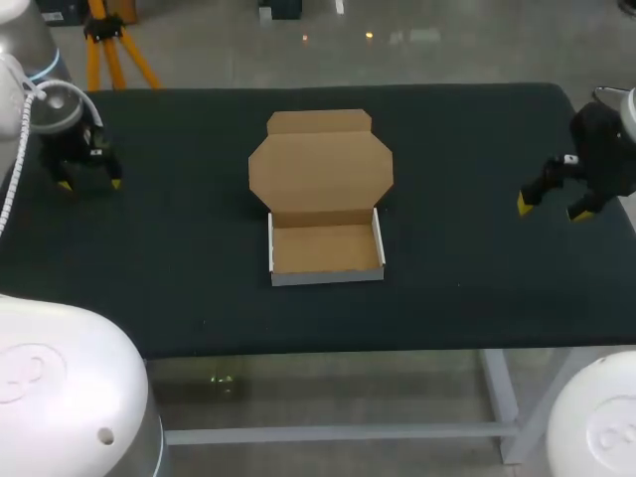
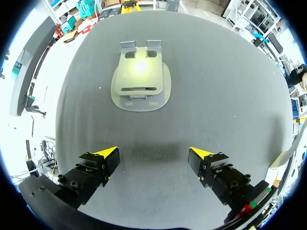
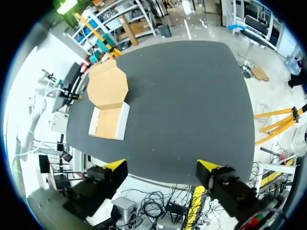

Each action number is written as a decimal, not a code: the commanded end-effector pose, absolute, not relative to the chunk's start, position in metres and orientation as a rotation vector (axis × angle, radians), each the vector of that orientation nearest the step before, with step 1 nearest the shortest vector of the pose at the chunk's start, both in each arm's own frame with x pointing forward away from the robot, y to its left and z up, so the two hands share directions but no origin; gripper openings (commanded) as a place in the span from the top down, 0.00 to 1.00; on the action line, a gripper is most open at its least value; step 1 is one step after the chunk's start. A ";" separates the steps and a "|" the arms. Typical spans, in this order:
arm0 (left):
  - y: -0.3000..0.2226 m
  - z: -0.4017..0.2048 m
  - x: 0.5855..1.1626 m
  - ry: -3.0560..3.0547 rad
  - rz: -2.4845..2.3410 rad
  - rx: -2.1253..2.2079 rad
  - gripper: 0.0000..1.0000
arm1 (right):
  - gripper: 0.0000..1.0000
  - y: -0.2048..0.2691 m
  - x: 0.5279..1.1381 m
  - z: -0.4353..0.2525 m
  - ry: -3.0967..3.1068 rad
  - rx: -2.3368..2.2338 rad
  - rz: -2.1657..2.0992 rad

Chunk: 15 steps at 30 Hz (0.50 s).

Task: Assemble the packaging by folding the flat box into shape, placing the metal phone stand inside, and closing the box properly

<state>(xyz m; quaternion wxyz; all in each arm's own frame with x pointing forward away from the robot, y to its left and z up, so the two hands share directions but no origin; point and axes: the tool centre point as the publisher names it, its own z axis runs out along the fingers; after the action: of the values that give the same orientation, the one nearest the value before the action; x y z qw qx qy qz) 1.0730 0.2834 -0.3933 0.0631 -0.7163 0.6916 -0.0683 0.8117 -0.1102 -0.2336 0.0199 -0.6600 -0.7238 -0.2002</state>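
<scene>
Open box [image 1: 326,204] sits mid-table [image 1: 477,298], lid raised, leaning back toward 12 o'clock. Left fingers [image 1: 115,183] at 9, right fingers [image 1: 525,204] at 3, both spread wide, empty. Stand [image 2: 140,81] lies ahead of left fingers.
</scene>
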 end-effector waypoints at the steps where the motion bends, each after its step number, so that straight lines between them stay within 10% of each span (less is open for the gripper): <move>1: 0.286 -0.395 1.080 2.098 -0.194 -2.167 0.00 | 0.00 -0.110 0.811 -0.232 -2.245 -2.047 -0.615; 15: 0.291 -0.398 1.097 2.119 -0.187 -2.151 0.00 | 0.00 -0.110 0.811 -0.232 -2.245 -2.047 -0.615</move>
<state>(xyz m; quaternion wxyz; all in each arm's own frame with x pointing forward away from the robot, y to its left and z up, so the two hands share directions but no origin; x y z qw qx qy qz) 1.0891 0.2898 -0.3952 0.0630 -0.7095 0.6987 -0.0668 0.8117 -0.1102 -0.2336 0.0198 -0.6601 -0.7238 -0.2001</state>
